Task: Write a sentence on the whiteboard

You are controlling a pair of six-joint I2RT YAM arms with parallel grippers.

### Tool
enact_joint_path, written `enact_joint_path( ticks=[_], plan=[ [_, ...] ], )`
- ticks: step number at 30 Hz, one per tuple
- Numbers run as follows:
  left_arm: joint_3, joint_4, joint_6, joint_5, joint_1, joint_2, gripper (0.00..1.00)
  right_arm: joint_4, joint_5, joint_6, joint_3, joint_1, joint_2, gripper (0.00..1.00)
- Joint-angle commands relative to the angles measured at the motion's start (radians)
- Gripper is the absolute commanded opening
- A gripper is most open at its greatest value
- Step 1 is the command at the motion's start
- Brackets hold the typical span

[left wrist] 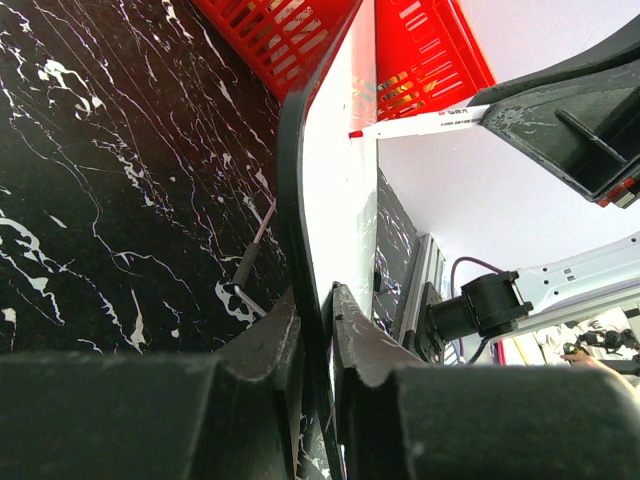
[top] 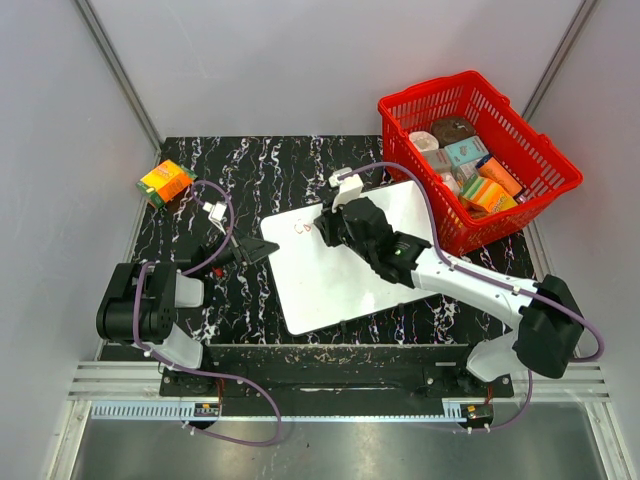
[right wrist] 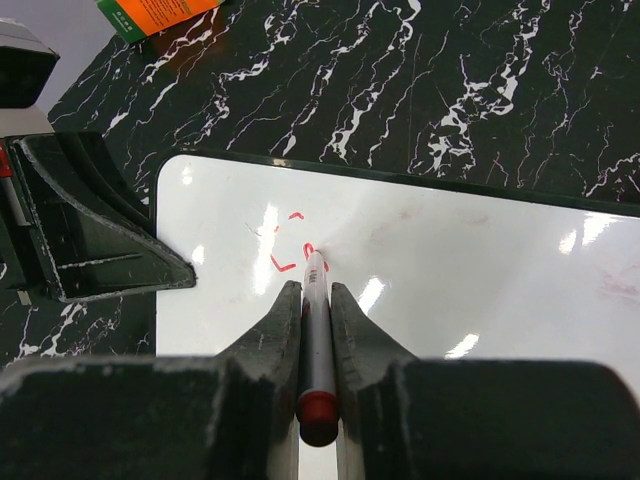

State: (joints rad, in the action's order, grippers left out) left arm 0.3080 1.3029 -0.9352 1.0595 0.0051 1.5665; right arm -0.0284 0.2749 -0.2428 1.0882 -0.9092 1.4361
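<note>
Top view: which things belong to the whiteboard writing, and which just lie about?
In use: whiteboard, red marker, first red strokes, left gripper clamping the board's edge, right gripper holding the marker.
Lying about: red basket of packets, orange box.

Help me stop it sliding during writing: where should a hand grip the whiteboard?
Its thin left edge, coming in low from the left: the whiteboard is a flat panel, so only the rim can be pinched, and that side is clear of the marker. The left hand clamps there.

Shining brightly and evenly from overhead; glaring in white patches on the whiteboard [right wrist: 480, 260]; casting soft shadows; blurring slightly at the near jaws.
</note>
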Motion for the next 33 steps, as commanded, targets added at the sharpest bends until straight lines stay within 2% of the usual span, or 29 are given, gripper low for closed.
enact_joint_path(
  ticks=[1,7,14,21,33],
  plan=[
    [0.019,0.219,0.084,0.057,-0.024,0.012,0.00,-0.024,-0.012,-0.004,0.030,0.000,0.012,0.00],
    [0.019,0.219,0.084,0.059,-0.025,0.012,0.00,-0.031,-0.014,-0.012,0.006,0.001,-0.016,0.00],
    [0.017,0.219,0.085,0.059,-0.025,0.007,0.00,-0.145,-0.019,-0.046,-0.100,0.027,-0.149,0.00],
    [0.017,0.219,0.085,0.059,-0.024,0.009,0.00,-0.139,-0.167,-0.104,-0.129,0.142,-0.175,0.00],
    [0.017,0.217,0.087,0.063,-0.024,0.012,0.00,-0.146,-0.243,-0.078,-0.122,0.144,-0.146,0.00]
  ],
)
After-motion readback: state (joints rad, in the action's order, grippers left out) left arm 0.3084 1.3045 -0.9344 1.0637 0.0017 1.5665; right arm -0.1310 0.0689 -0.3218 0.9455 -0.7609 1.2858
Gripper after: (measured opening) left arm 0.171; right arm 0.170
